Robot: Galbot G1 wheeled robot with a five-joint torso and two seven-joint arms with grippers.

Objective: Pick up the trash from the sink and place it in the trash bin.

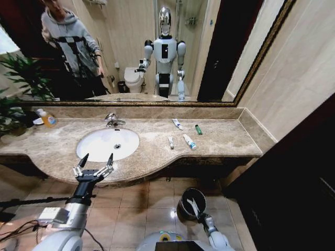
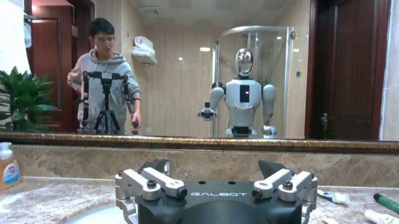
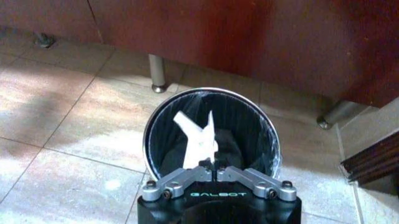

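Over the trash bin (image 3: 212,135), right tool (image 3: 215,164) holds white trash (image 3: 196,137).

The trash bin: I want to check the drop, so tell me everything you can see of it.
The trash bin is a small round black bucket with a glossy rim, lined with what looks like a thin dark bag. It stands upright on the beige floor tiles, below the marble counter and close to the dark wooden cabinet front. The right gripper hangs over its mouth, jaws shut on a white strip of trash that sticks out above the opening. Inside, a dark crumpled shape lies at the bottom.
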